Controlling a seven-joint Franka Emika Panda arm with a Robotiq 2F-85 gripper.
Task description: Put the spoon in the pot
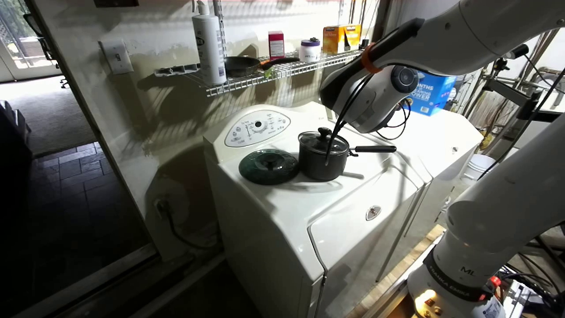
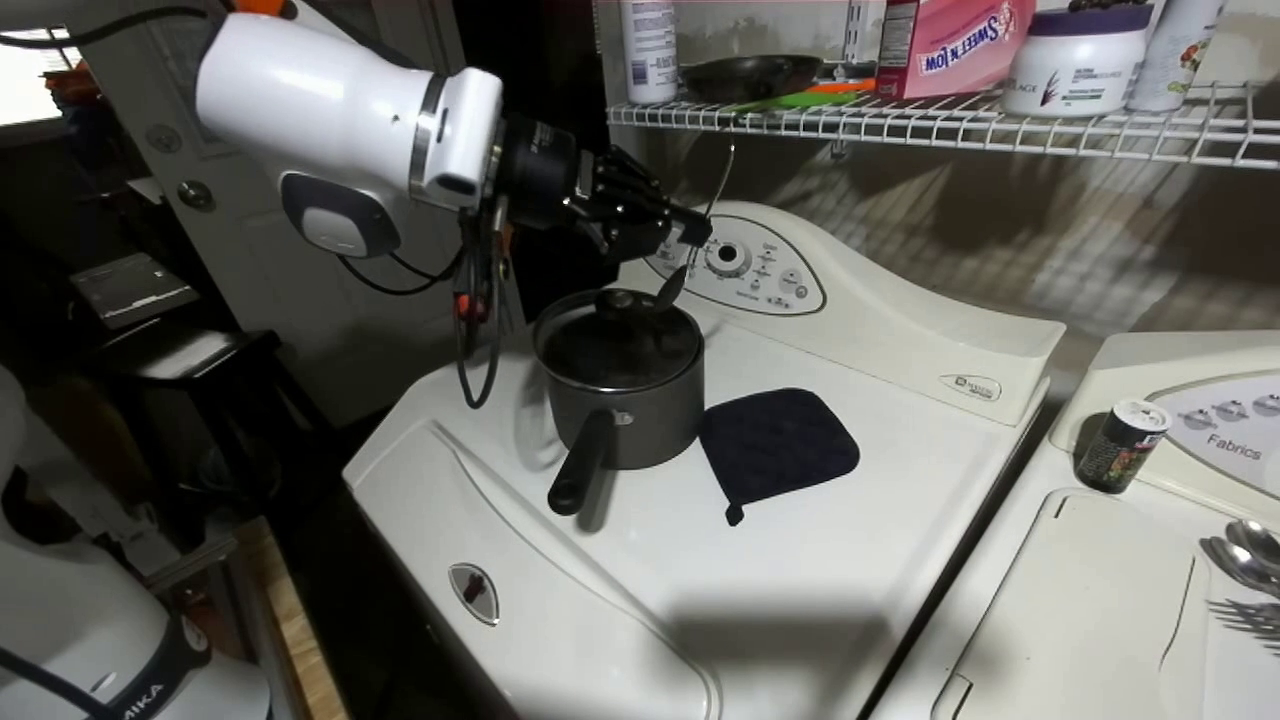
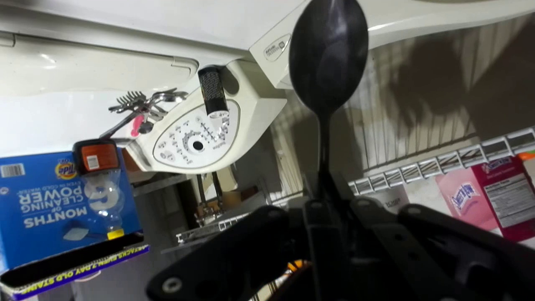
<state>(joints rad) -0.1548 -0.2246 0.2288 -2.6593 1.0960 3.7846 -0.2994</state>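
The pot point(image 1: 321, 170), a dark grey saucepan with a long black handle, stands on the white machine top in both exterior views point(image 2: 640, 425). A glass lid point(image 2: 590, 350) with a black knob covers it. The spoon point(image 3: 329, 54) is dark metal; its bowl fills the top middle of the wrist view. My gripper point(image 3: 326, 184) is shut on the spoon's handle. In an exterior view the gripper point(image 2: 693, 228) is above and behind the pot, and the spoon bowl point(image 2: 672, 288) hangs over or just beyond the lid. In an exterior view the arm hides the gripper.
A flat dark green round lid point(image 1: 282, 168) lies beside the pot. A dark potholder point(image 2: 785, 440) lies near it. A wire shelf point(image 2: 960, 130) with bottles, boxes and a pan juts out above. A small can point(image 2: 1115, 455) and cutlery point(image 2: 1240, 560) lie farther off. A cable loop point(image 2: 487, 380) hangs from the wrist.
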